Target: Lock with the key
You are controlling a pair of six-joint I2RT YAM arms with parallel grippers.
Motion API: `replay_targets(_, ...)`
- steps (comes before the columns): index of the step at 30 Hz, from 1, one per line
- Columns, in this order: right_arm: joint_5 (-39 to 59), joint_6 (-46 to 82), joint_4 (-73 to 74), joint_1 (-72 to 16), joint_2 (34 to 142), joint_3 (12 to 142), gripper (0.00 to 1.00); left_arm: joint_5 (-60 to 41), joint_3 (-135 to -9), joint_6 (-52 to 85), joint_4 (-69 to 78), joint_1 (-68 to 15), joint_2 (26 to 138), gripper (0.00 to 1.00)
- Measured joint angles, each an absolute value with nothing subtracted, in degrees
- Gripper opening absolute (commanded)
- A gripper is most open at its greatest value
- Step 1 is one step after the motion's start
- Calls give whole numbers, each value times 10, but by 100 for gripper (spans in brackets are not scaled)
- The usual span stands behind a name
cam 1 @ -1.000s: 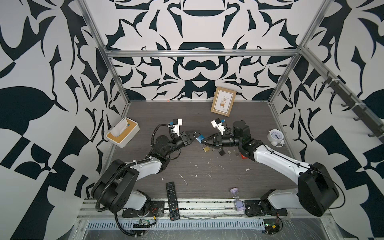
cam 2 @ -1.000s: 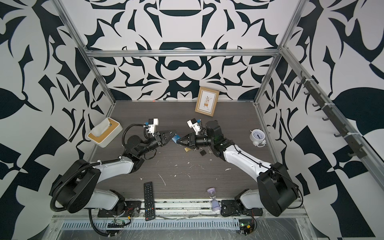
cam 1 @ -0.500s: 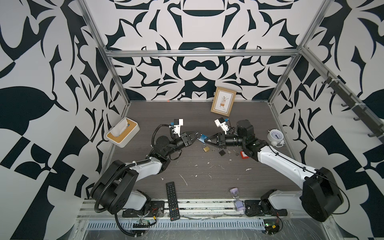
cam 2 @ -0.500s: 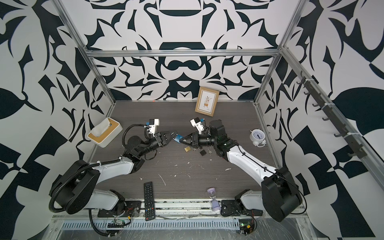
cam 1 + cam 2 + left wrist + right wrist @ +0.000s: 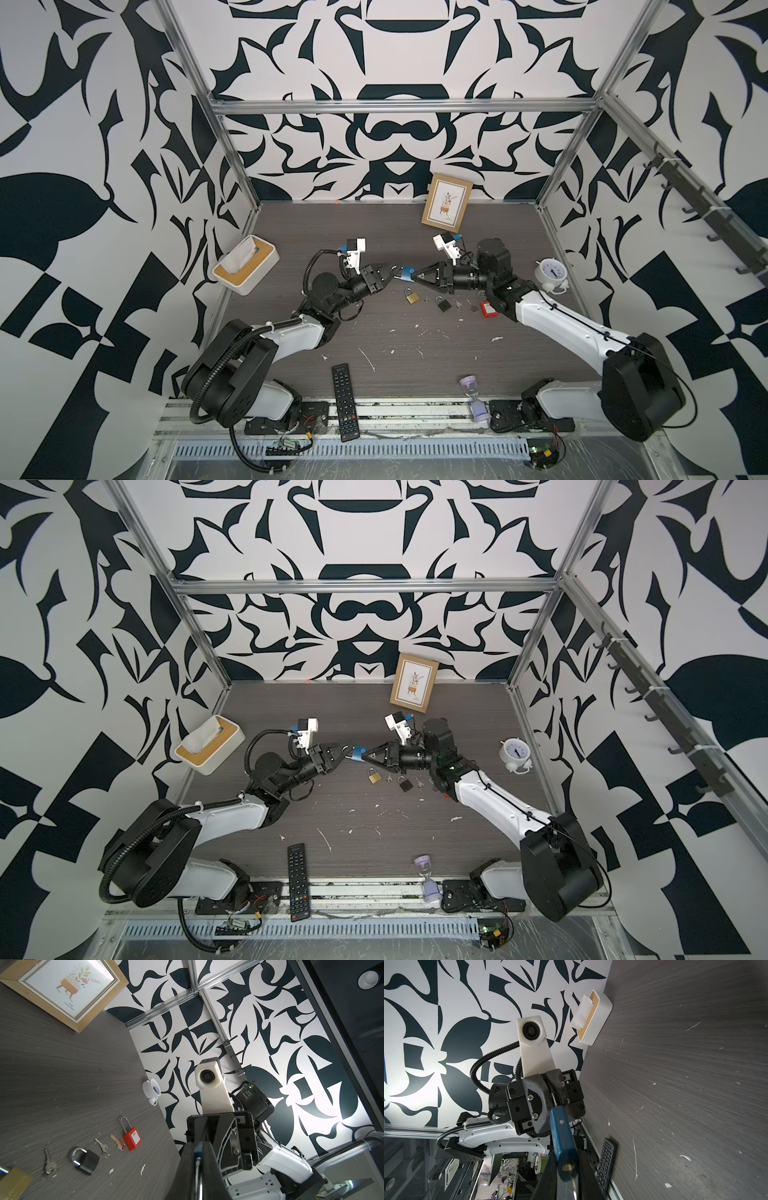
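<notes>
- Since a second ago, the right arm has been pulled back toward the right side, and more of the red padlock (image 5: 488, 308) is now seen next to it in a top view.
- The blue padlock (image 5: 408, 272) has been kept up in the air between the two grippers, above the tabletop (image 5: 374, 232).
- The left gripper (image 5: 388, 274) is closed tight on the thin metal loop of the blue padlock.
- The right gripper (image 5: 417, 275) is closed on the far end of the blue body, with one finger on each side.
- In the right wrist view, a key (image 5: 574, 1185) is seen sticking out of the brass keyhole at that end, between the two fingers.
- Part of the loop is hidden by the left gripper, so it cannot be told if the loop is pushed in.
- On the tabletop under the grippers, a brass padlock (image 5: 411, 296), a black padlock (image 5: 443, 304) and the red padlock are laid in a row, apart from each other.
- Some loose keys (image 5: 49, 1162) are laid flat between these padlocks.
</notes>
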State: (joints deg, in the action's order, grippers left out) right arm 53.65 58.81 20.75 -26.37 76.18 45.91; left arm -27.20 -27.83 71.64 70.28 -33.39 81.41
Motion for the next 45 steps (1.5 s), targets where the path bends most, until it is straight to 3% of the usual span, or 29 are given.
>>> replay_targets(12,552,663,376,-274,855,460,0,-197,-278,722,696,-330,821,0)
replay_targets(25,542,678,396,-288,867,461,0,-164,-250,731,716,-330,809,0)
replay_targets(34,539,691,402,-295,872,461,11,-150,-236,739,708,-330,794,0)
replay_targets(39,524,701,406,-304,872,461,25,-140,-224,746,708,-330,782,0)
replay_targets(43,497,704,416,-312,872,461,27,-164,-222,748,696,-343,776,0)
replay_targets(45,490,704,419,-315,872,461,24,-172,-222,748,689,-347,772,0)
